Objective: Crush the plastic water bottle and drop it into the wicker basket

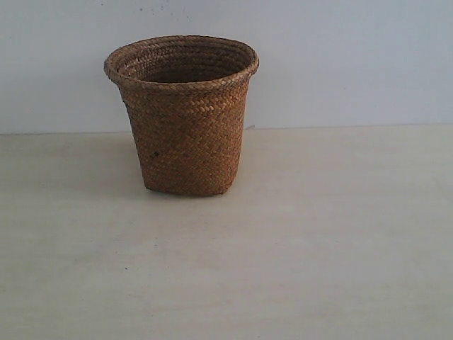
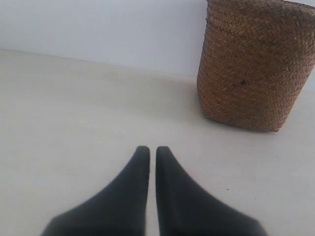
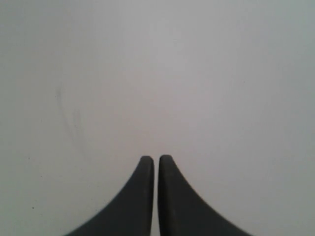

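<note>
The tall brown wicker basket (image 1: 185, 117) stands upright at the back of the pale table, left of centre, its braided rim at the top. The left wrist view shows its woven side (image 2: 253, 64) some way ahead of my left gripper (image 2: 152, 150). That gripper is shut, its black fingers nearly touching with nothing between them, well above the table. My right gripper (image 3: 155, 159) is shut too and holds nothing, with only plain light wall before it. No plastic water bottle shows in any view. Neither gripper appears in the exterior view.
A pale wooden table (image 1: 318, 234) spreads out in front of and to both sides of the basket. A plain light wall (image 1: 340, 57) rises behind the table's far edge.
</note>
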